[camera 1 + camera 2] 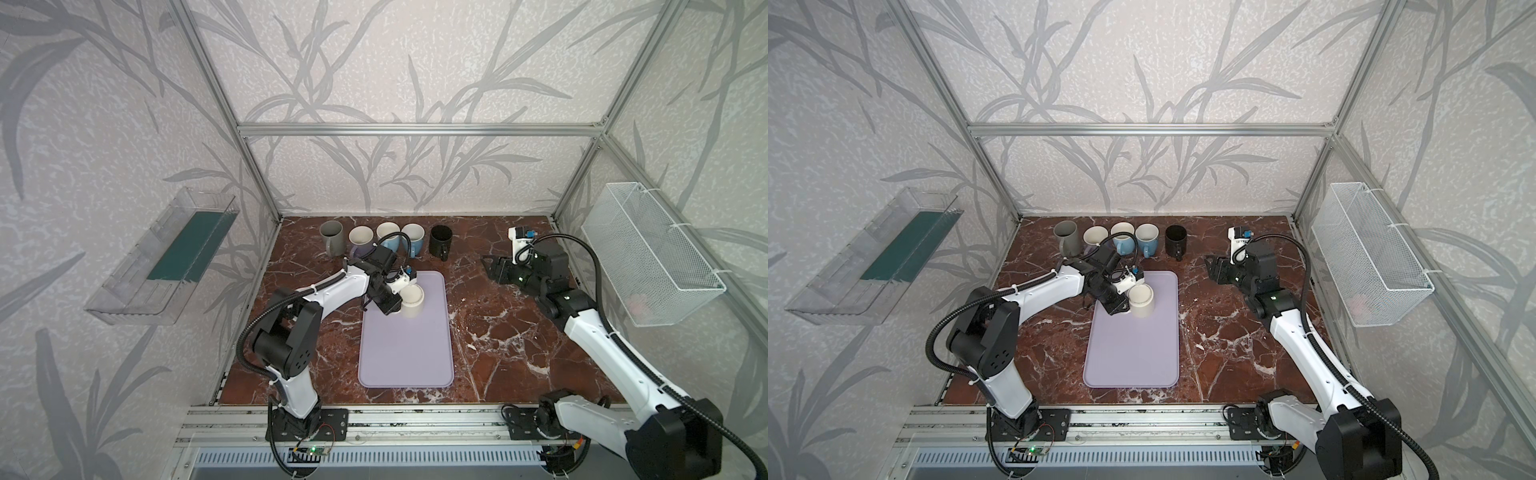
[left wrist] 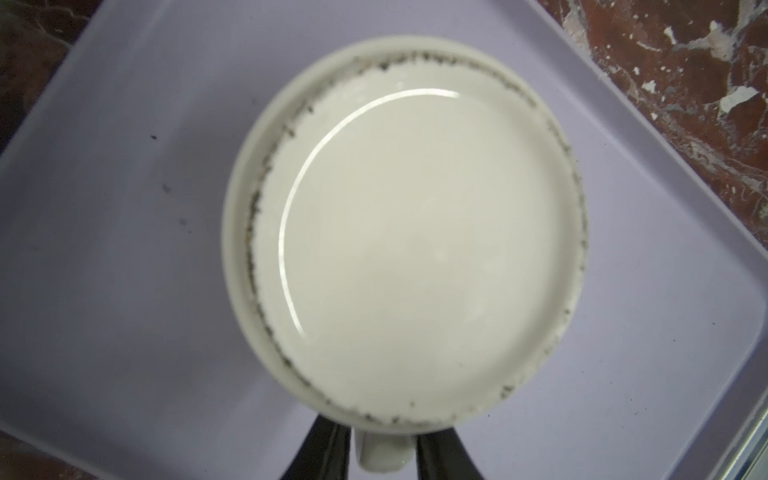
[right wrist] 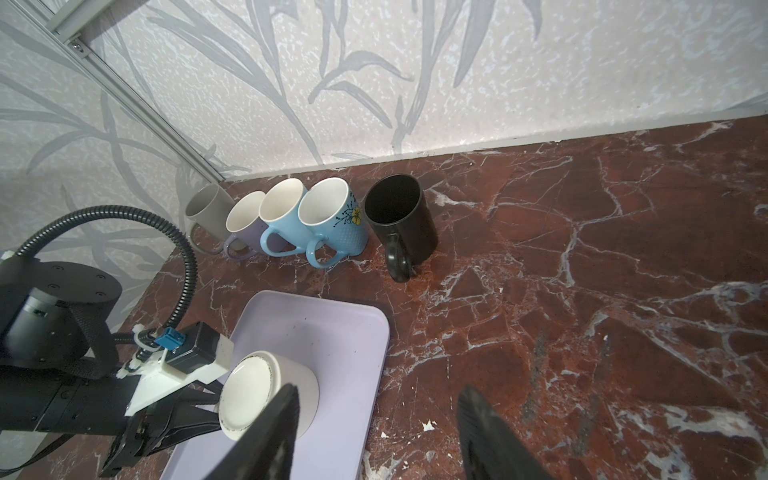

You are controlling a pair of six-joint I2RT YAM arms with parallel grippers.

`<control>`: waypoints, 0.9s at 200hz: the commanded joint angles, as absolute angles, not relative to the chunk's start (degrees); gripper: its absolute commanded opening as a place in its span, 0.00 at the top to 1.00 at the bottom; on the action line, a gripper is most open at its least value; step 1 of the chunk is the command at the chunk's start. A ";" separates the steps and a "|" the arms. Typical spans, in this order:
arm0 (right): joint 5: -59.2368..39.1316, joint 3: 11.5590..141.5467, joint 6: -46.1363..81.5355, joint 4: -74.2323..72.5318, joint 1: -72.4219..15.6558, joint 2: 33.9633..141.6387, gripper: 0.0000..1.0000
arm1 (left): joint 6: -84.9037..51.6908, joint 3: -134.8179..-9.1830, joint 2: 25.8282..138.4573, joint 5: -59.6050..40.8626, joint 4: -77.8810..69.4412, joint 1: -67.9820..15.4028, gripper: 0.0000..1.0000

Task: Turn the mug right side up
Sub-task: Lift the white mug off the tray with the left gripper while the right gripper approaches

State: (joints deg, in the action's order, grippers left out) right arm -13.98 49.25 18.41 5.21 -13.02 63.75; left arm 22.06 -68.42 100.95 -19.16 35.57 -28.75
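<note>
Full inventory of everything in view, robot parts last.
white mug: 1, cream-white, upside down on the tray's far end
tray: 1, lavender, table centre
grey mug: 1, grey, left end of back row
lavender mug: 1, lavender, back row
blue mugs: 2, light blue, back row
black mug: 1, black, right end of row
bin: 1, clear, green insert, left wall
wire basket: 1, white, right wall
table: 1, red-brown marble
left gripper: black, flanking white mug's handle
right gripper: black, open, empty

top views: high, whole table (image 1: 498,332) | wrists: near, both show mug (image 2: 415,249)
</note>
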 commanded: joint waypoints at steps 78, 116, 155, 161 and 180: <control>-13.56 47.46 18.37 5.16 -12.74 61.72 0.39 | 20.03 -68.55 99.86 -14.04 34.14 -30.27 0.83; -14.00 46.88 18.55 4.75 -12.74 61.86 0.38 | 18.83 -68.82 100.11 -14.33 34.26 -30.48 0.90; -16.89 45.33 19.41 2.76 -12.74 62.39 0.39 | 15.66 -68.49 98.99 -13.15 32.92 -30.85 1.00; -17.31 45.12 19.62 2.49 -12.74 62.49 0.39 | 15.20 -68.31 98.67 -13.31 32.65 -30.93 1.00; -18.51 44.18 20.26 1.53 -12.83 62.58 0.39 | 13.03 -67.19 97.17 -12.90 30.60 -30.91 1.00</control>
State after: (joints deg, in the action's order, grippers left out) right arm -15.94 45.30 19.09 4.12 -13.02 62.85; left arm 16.08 -68.25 100.64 -13.69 33.17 -30.65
